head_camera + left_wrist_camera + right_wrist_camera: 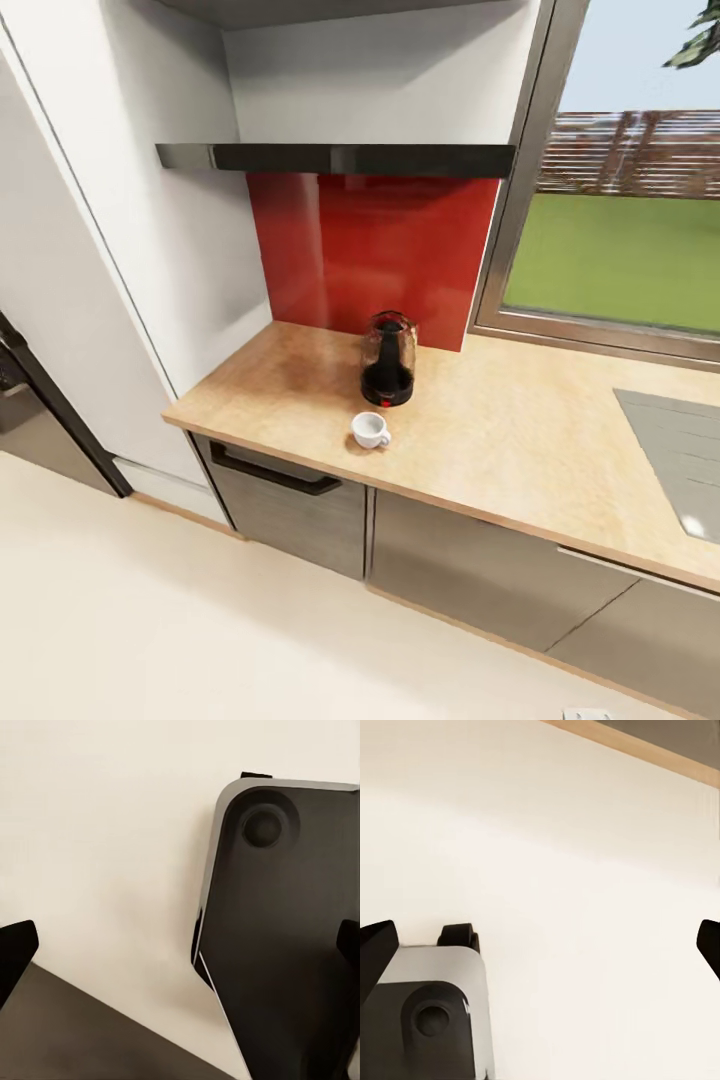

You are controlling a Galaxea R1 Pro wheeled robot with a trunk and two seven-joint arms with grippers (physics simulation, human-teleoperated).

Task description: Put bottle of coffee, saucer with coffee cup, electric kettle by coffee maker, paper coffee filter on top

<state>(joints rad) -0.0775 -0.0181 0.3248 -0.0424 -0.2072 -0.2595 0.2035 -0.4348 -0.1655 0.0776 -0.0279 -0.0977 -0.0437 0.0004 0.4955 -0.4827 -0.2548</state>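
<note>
**Electric kettle and coffee cup wait on the counter while my claws hang empty**

The electric kettle [388,360] stands upright on the countertop [520,430], near the red backsplash [370,250] and below the dark hood [335,158]. The coffee cup [369,430] sits just in front of it, close to the counter's front edge, directly on the wood with no saucer under it. The steel sink [675,460] is set into the counter well off to the right, under the window [620,230].

My left claw [180,952] is spread wide, its two dark fingertips at opposite edges of the wrist view with nothing between them; beyond it I see pale floor [105,832] and the dark corner of my own base [285,937]. My right claw [540,945] is likewise spread and empty, looking down at the floor, another corner of the base and a wood-coloured strip at the foot of the cabinets. Both claws hang low, well apart from the counter and everything on it, so the kettle and cup are above and ahead of them.

As I judge it, the chief risk is the cup: it sits near the edge, and an arm rising from below could clip the counter lip or knock it off. Reaching for the kettle over the cup could also tip the cup. The kettle is rounded glass, so a poorly centred grip might slip. I should close in squarely before raising either arm.
</note>
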